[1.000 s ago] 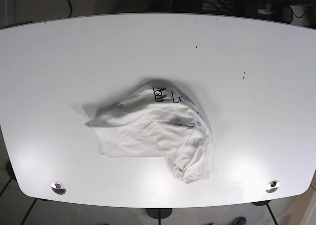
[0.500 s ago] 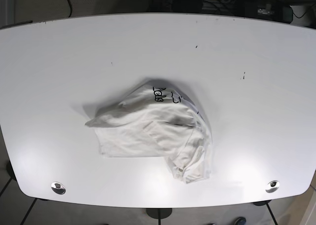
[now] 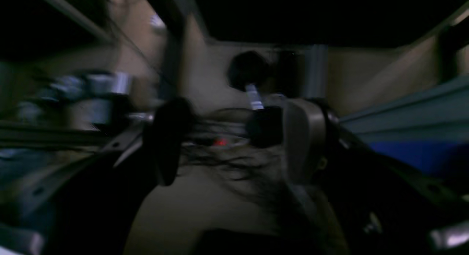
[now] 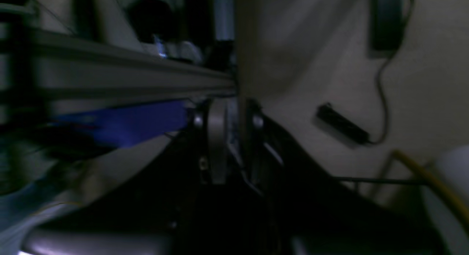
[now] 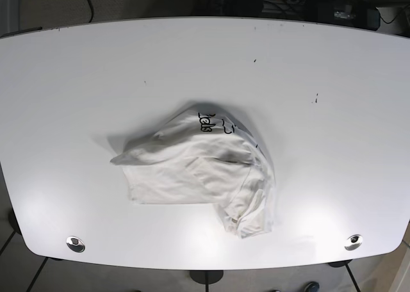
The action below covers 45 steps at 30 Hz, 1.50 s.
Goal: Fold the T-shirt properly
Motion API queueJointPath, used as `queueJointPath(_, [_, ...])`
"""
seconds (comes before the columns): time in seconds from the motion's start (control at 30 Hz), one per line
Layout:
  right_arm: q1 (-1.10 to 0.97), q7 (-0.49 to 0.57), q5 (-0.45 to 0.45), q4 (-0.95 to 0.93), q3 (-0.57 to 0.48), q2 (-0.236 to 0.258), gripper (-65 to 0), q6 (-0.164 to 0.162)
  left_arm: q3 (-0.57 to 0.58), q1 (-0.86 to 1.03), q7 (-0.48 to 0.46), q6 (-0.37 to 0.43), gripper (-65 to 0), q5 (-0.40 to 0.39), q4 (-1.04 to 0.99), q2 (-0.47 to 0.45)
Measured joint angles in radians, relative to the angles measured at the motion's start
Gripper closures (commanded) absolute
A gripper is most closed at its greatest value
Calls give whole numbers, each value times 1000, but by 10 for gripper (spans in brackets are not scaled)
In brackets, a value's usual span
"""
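Nothing has shifted on the table (image 5: 77, 68): T-shirt (image 5: 205, 173) still crumpled at frame centre, folding unstarted, left gripper (image 3: 234, 141) spread apart, right gripper (image 4: 229, 137) nearly pressed together, both off-table.

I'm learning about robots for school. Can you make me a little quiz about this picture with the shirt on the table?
1. True or false: the crumpled white cotton T-shirt is already folded flat.
2. What colour is the writing on the shirt? A) red B) black C) green
3. Fill in: the shirt lies on the big white ____.

Key: 1 false, it is a rumpled heap. 2 B. 3 table. Bonus: in the wrist views the left end effector is open, the right end effector nearly closed, neither near the shirt.
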Motion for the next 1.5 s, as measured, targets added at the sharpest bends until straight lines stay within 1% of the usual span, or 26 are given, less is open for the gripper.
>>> queueJointPath(0.07, [-41,-6,-1,46,31,1,-79,0,0,37,95,-34,-389,-77,109,-11])
queueJointPath(0.1, [-69,-6,0,90,45,6,-79,-13,-18,61,158,-53,-389,-109,179,-11])
queueJointPath(0.23, [-128,-4,0,217,39,15,-79,-10,-83,88,297,-80,-389,-115,344,-5])
queueJointPath(0.27, [-143,-6,3,246,37,27,-79,-1,-92,88,340,-84,-389,-116,383,-6])
queueJointPath(0.33, [-160,-8,2,295,42,45,-79,-13,-121,87,405,-84,-389,-118,448,-8])
queueJointPath(0.47, [-156,1,3,386,127,44,-79,-14,-175,72,458,-87,-389,-118,507,-4])
queueJointPath(0.57, [-119,-22,2,421,162,44,-79,-12,-196,23,452,-84,-389,-119,528,-5])
queueJointPath(0.63, [-54,-6,3,432,195,44,-79,-11,-196,-24,456,-87,-389,-119,529,-3])
queueJointPath(0.73, [43,-15,2,430,199,44,-82,-9,-196,-109,457,-86,-389,-118,526,-5])
queueJointPath(0.8, [105,-15,2,430,195,43,-86,-2,-196,-214,457,-86,-389,-118,525,-6])
queueJointPath(0.9, [224,-68,2,426,191,42,-87,-2,-192,-357,465,-84,-389,-118,523,-3])
queueJointPath(0.93, [261,-90,2,426,191,41,-89,-2,-192,-392,505,-87,-389,-117,523,-4])
queueJointPath(1.03, [367,-187,1,426,191,41,-90,-2,-199,-520,668,-84,-389,-114,517,-5])
queueJointPath(1.07, [405,-213,1,426,191,41,-109,-2,-199,-563,705,-84,-389,-114,517,-6])
queueJointPath(1.1, [442,-246,1,426,190,41,-152,-2,-199,-600,738,-84,-389,-114,517,-8])
queueJointPath(1.13, [497,-293,1,426,190,40,-246,-2,-196,-636,774,-87,-390,-115,511,-12])
queueJointPath(1.17, [536,-316,1,426,190,39,-312,-2,-193,-654,803,-91,-390,-118,499,-22])
queueJointPath(1.23, [620,-355,-1,425,168,41,-417,-5,-188,-688,837,-118,-390,-115,478,-48])
queueJointPath(1.27, [686,-396,-1,425,132,42,-460,-3,-191,-715,840,-148,-390,-114,475,-55])
queueJointPath(1.3, [752,-448,2,424,103,41,-484,9,-197,-729,841,-166,-392,-116,475,-55])
queueJointPath(1.33, [799,-484,2,417,88,41,-493,9,-198,-731,841,-166,-404,-117,475,-55])
queueJointPath(1.37, [878,-541,-2,388,61,44,-504,1,-202,-726,844,-166,-450,-117,473,-55])
queueJointPath(1.4, [936,-578,-5,359,29,47,-507,-4,-203,-722,849,-162,-479,-116,472,-55])
queueJointPath(1.43, [1015,-595,-5,318,-26,50,-504,27,-203,-721,849,-163,-501,-114,471,-55])
queueJointPath(1.47, [1065,-600,-3,285,-68,49,-507,67,-204,-723,848,-164,-492,-115,471,-55])
queueJointPath(1.5, [1113,-600,-2,244,-113,43,-507,97,-204,-724,846,-166,-482,-115,471,-55])
